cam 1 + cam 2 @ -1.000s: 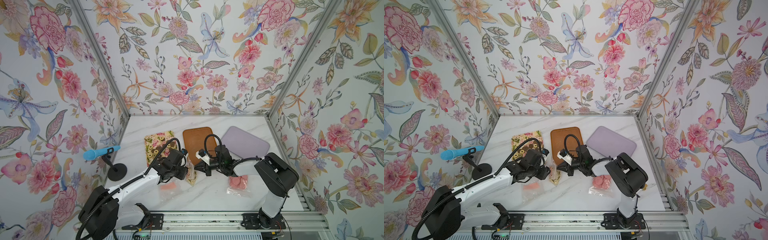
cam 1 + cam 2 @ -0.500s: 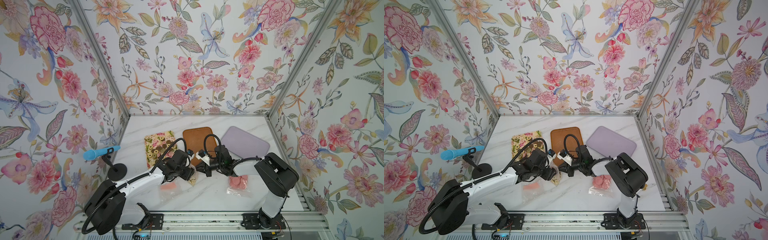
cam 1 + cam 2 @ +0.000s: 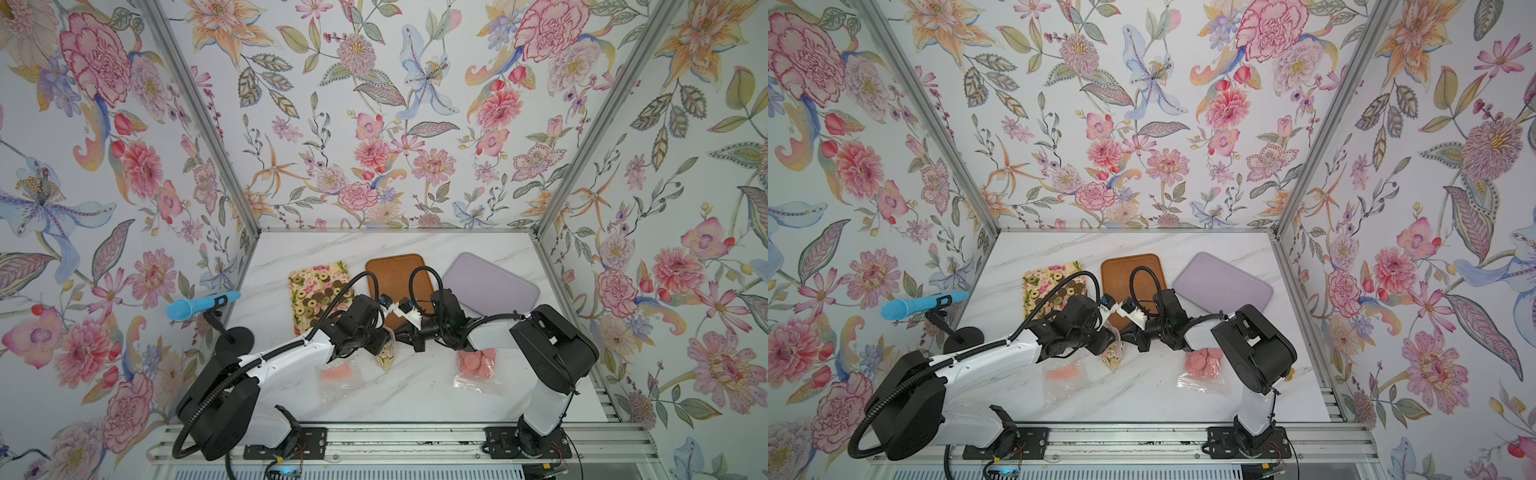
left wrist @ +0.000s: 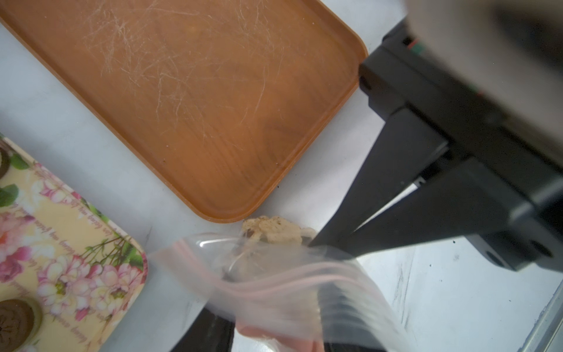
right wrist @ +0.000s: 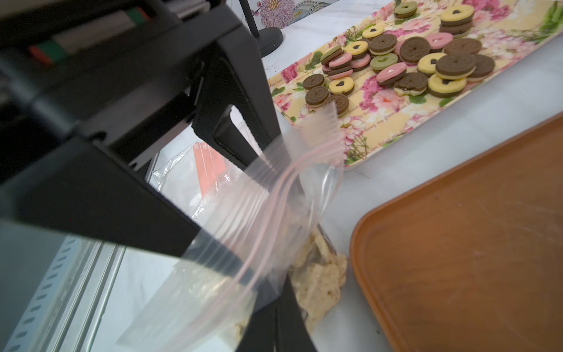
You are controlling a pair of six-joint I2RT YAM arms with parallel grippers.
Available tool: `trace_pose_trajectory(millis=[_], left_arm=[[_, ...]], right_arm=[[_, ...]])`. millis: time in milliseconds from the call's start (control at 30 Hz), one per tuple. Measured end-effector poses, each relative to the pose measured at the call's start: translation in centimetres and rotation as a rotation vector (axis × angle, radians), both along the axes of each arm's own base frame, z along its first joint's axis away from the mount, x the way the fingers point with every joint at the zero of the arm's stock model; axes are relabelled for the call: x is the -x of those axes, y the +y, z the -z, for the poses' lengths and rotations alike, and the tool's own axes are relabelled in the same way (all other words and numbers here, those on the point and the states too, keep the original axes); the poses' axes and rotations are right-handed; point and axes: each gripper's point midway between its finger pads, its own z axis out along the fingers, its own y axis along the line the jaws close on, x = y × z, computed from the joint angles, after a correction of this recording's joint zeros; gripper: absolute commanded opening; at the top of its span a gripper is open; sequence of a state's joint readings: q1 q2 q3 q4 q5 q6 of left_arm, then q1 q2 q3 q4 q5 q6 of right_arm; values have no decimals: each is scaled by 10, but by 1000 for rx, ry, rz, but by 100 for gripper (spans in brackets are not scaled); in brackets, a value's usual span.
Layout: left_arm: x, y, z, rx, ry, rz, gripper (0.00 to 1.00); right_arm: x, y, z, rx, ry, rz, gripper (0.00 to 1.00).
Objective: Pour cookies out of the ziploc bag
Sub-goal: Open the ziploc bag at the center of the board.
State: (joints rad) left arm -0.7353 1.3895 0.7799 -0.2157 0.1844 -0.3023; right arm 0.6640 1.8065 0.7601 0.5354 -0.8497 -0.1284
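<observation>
In a top view the ziploc bag [image 3: 390, 347] hangs mouth-up just under the left claw [image 3: 381, 337] and right claw [image 3: 401, 333], so its cookies [image 3: 386, 360] cannot spill. Left wrist view: the right claw pinches one lip as an anchor. Right wrist view: the left claw stands half-wide at the other lip, likely to spread it.

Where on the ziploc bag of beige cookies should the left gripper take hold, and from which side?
The ziploc bag stands mouth-up with the beige cookies sunk to its bottom, so the lip above the pink zip line is flat, empty film. The right gripper pinches one lip; the left gripper should probably pinch the opposite lip, coming from its own side, straddling the rim.
</observation>
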Motion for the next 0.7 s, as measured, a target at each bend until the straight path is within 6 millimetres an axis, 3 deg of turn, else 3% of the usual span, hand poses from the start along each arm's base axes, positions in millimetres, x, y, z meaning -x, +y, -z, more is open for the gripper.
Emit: trace_pose_trajectory(millis=[167,367,700], left_arm=[[-3,-3,-2,-2,-10,10,26],[-4,-5,-1,-5,-10,22,1],[-3,-5,-2,-13,7,27,0]], right_arm=[[-1,-1,1,7,2,2,0],[1,-1,2,13,13,-7,0],[1,-3,5,22,26,1,0]])
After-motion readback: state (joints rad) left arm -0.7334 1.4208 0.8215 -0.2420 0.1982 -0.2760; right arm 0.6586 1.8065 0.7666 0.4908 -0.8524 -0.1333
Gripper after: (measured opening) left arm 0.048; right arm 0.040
